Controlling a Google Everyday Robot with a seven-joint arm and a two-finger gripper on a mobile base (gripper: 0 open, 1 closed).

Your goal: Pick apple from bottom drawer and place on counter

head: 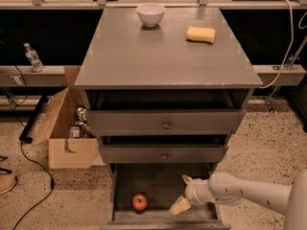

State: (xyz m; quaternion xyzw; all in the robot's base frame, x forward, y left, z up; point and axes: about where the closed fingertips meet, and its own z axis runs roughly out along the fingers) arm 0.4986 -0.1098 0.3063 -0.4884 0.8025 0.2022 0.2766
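Hovering inside bottom drawer, gripper spread wide, near apple

No legible text anywhere

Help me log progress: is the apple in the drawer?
In: the apple lies on the bottom drawer floor; the open gripper hangs beside it, apart.

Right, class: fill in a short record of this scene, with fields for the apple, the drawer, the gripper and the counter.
apple: on the floor of the bottom drawer, left of centre, not held
bottom drawer: pulled open
gripper: low in the bottom drawer, right of the apple, apart from it, open
counter: holds a bowl and a sponge near the back
task: apple not yet picked
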